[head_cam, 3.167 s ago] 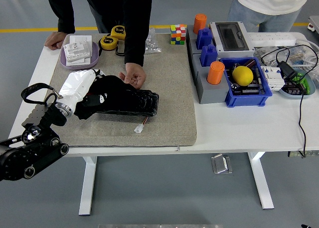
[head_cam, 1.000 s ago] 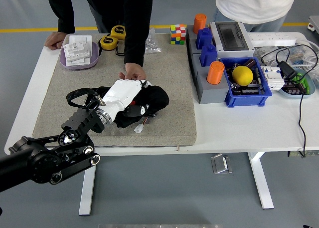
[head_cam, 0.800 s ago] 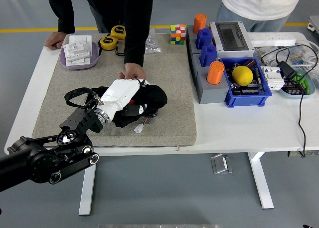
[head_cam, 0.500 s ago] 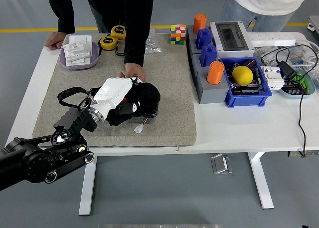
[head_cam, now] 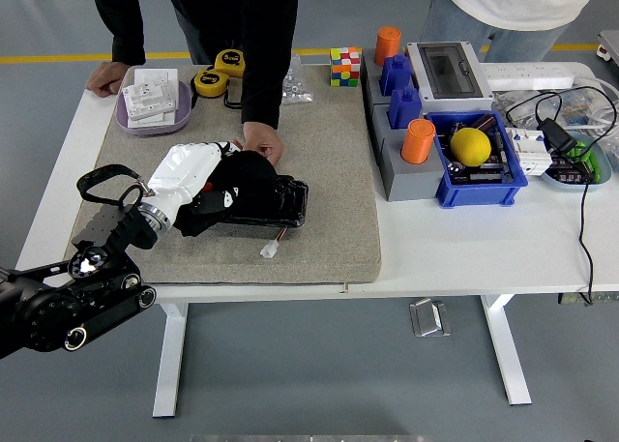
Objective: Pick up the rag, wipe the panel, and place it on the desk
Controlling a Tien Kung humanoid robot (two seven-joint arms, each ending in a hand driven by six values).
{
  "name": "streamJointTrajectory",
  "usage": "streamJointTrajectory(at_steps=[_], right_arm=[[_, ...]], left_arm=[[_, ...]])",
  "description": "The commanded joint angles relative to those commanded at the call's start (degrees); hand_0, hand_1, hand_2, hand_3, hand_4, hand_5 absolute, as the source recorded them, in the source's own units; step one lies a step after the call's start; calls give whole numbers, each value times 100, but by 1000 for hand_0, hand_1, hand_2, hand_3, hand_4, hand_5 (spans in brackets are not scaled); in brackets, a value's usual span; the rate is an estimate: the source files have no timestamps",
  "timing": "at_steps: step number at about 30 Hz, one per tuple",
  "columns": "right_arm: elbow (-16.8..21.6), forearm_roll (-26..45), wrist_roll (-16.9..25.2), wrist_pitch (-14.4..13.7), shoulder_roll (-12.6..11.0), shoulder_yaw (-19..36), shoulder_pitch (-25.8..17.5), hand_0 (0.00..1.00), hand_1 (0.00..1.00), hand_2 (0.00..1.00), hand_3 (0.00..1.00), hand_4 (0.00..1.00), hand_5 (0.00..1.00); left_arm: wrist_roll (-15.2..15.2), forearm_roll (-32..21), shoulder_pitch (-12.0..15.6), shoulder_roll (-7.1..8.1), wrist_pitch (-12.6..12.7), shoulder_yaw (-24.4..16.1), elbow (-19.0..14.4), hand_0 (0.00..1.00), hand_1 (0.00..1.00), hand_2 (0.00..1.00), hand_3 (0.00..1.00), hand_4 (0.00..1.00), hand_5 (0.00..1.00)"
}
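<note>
So the left arm comes in from the table's near-left corner, and the left hand (white shell on the back of it) is pressed down on the black rag. The fingers are curled into the cloth and clamped on it, though the tips themselves are buried in the folds, so I can't see how far round they wrap. The rag is bunched up on the left end of the panel, a dark, longish block lying flat on the grey mat. The panel's long axis runs roughly parallel to the table's near edge, left to right, with its right end pointing toward the grey block at mid-table. A small white connector on thin wires lies on the mat just in front of it.

Right behind the rag, a person in a black sleeve has a hand resting on the mat, touching or nearly touching the cloth (hard to tell which). Their other hand sits at the far-left corner, beside a purple tray of white cards.

Along the far edge are two yellow tape measures and a colour cube. Further right, off the mat, is a blue bin with a yellow ball in it.
</note>
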Motion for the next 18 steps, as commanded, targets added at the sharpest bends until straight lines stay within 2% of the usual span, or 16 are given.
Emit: streamJointTrajectory(at_steps=[18], right_arm=[[6, -13, -3, -2, 10, 12, -17, 792, 679, 718, 660, 998, 506]], left_arm=[[5, 117, 114, 224, 9, -271, 101, 295, 183, 638, 695, 486, 2]])
